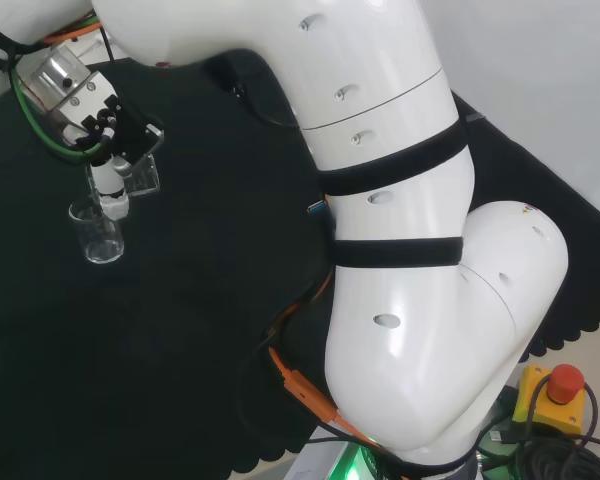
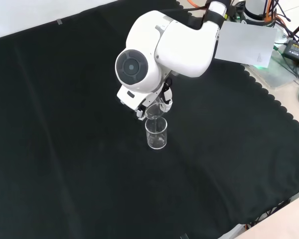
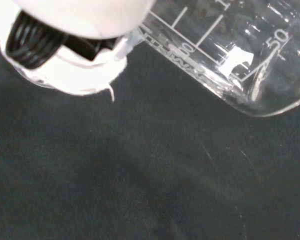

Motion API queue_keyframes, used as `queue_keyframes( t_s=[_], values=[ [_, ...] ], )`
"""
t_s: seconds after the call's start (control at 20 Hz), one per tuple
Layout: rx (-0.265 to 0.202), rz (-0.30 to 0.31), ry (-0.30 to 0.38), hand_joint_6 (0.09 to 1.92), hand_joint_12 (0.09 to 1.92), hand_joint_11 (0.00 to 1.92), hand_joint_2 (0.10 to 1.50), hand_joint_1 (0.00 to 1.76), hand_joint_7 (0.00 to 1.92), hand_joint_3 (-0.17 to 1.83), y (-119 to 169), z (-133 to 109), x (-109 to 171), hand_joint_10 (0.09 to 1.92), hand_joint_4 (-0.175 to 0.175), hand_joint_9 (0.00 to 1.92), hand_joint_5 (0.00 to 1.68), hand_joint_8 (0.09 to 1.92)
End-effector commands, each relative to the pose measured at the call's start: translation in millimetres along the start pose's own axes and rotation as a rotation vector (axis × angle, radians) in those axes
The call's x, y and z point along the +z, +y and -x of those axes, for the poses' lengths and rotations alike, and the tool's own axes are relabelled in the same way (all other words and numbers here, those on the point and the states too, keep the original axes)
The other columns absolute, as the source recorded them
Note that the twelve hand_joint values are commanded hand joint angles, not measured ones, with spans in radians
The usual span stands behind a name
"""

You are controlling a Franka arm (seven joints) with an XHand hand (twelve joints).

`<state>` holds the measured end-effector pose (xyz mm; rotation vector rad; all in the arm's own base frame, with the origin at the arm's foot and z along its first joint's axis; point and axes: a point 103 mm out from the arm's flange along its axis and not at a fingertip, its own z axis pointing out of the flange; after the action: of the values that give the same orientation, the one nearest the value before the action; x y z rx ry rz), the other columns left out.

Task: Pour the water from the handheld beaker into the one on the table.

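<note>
Two clear glass beakers meet mid-pour: the black and white robot hand (image 1: 108, 125), fingers curled around the tilted beaker (image 1: 140, 172), likely needs further tipping over the standing beaker (image 1: 100, 235).

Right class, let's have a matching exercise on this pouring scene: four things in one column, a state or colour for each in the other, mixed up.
Things:
1. held beaker
2. beaker on the cloth
3. hand
4. button at the head view's lower right

States:
a. red
b. standing upright
c. tipped over, mouth down
d. closed round glass

Pairs: 1-c, 2-b, 3-d, 4-a
</note>
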<state>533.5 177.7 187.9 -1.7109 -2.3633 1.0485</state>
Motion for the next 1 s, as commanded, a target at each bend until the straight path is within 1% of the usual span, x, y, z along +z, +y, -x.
queue_keyframes(
  t_s=[0.05,0.7,1.0],
  values=[
    [0.007,-0.003,-0.014,0.23,1.03,0.96,0.66,1.16,1.79,0.54,-1.0,-0.6,-3.0,0.09,0.175,1.68,1.47,0.09],
    [0.024,-0.041,-0.05,0.24,1.03,0.96,0.66,1.16,1.79,0.54,-0.1,-5.4,-5.6,0.09,0.175,1.68,1.47,0.09],
    [0.029,-0.048,-0.061,0.25,1.03,0.96,0.66,1.16,1.79,0.54,-0.9,-5.9,-8.9,0.09,0.175,1.68,1.47,0.09]
  ],
)
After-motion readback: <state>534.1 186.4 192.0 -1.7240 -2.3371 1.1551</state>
